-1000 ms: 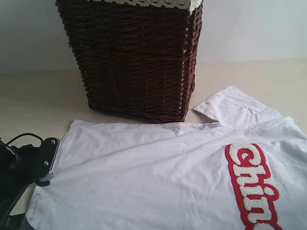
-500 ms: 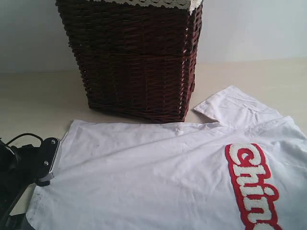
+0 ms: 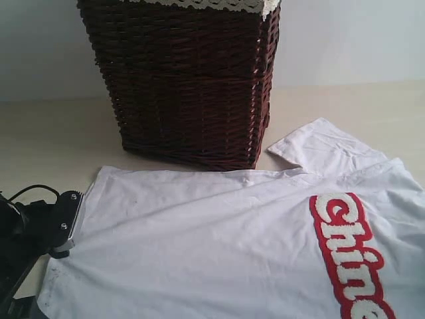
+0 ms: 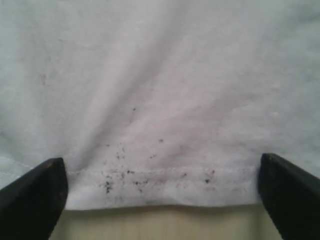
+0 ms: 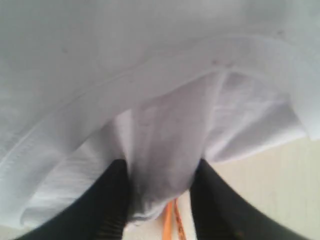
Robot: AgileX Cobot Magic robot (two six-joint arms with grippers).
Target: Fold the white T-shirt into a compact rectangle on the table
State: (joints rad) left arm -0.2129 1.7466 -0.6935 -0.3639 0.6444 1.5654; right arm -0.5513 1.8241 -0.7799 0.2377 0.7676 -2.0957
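The shirt (image 3: 219, 246) lay spread on the desk (image 3: 53, 139), just before the basket (image 3: 186, 80). The left end effector (image 4: 160, 187) stood released astride its speckled hem. The right end effector (image 5: 160, 195) was closing around bunched shirt fabric.

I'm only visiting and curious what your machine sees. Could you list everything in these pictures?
white T-shirt: one, white, spread on the table
lettering: one strip, white edged red, on the shirt
neck tag: one, orange, below the bunched cloth
wicker basket: one, dark brown, behind the shirt
lace trim: one, white, on the basket's rim
table: one, pale beige, under everything
wall: one, pale grey, at the back
left claw: one, black, open at the shirt's hem
right claw: one, black, closing around bunched shirt cloth
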